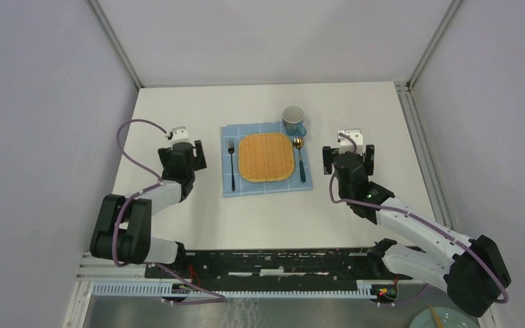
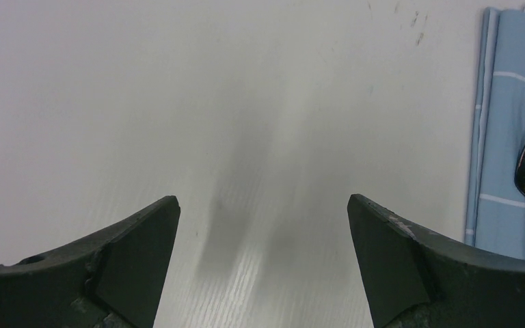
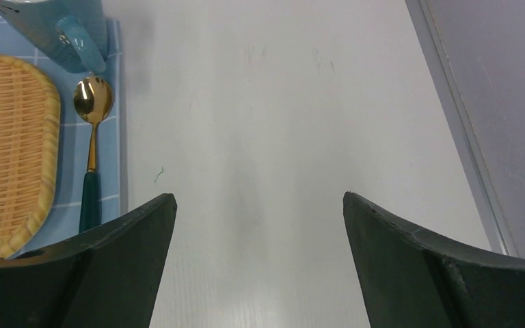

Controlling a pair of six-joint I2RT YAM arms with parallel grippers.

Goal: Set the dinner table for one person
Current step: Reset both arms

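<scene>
The dinner table (image 1: pixel 198 219), a plain white matte surface, extends on every side of the blue checked cloth (image 1: pixel 266 188). A woven orange tray (image 1: pixel 266 157) sits on the cloth's middle. The left gripper (image 2: pixel 263 205) and right gripper (image 3: pixel 260 201) hover off the cloth's 2 sides, jaws wide, holding nothing. A mug (image 1: pixel 292 119) stands at the cloth's far right corner, with a fork (image 1: pixel 232 164) on its left strip and a spoon (image 1: pixel 300 160) on its right. The setting for 1 looks complete, with nothing apparently left to do.

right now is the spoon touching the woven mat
Apart. The right wrist view shows a strip of blue cloth between the spoon and the mat.
</scene>
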